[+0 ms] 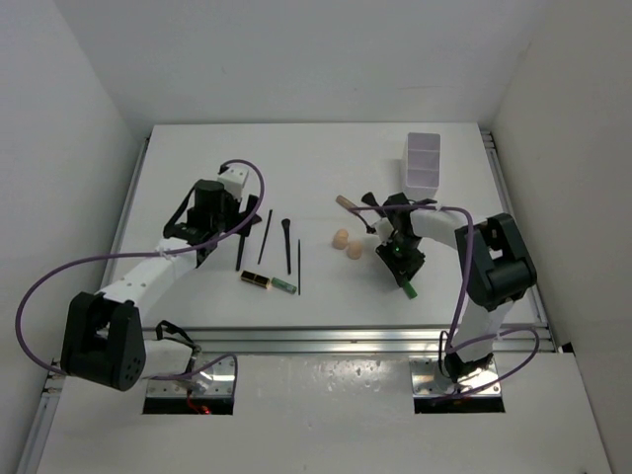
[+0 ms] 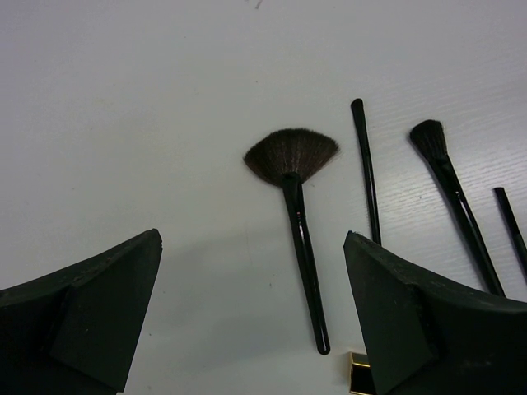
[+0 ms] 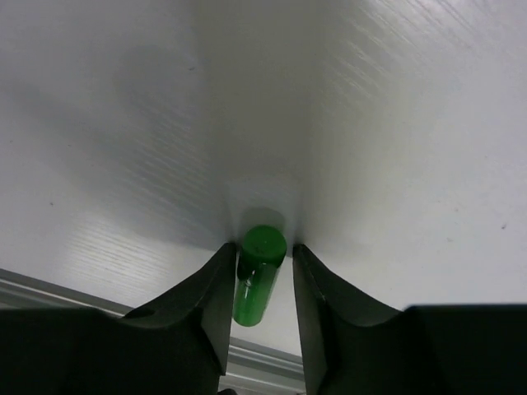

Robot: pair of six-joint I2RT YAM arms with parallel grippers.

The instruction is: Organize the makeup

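Right wrist view: the right gripper (image 3: 262,253) is clamped on the green tube (image 3: 257,284). The left gripper (image 2: 251,247) stands spread wide above the fan brush (image 2: 297,206).

You see the left gripper (image 2: 251,239) spread wide. A fan brush (image 2: 300,234) lies between its fingers, bristles toward 12 o'clock. Three slimmer brushes (image 2: 366,173) (image 2: 451,197) lie at 3 o'clock.

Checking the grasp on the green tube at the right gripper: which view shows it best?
Right wrist: the green tube is close up and centred, pinched by the right gripper. Top external shows only its small end poking out past the gripper. Left wrist shows brushes, not this tube.
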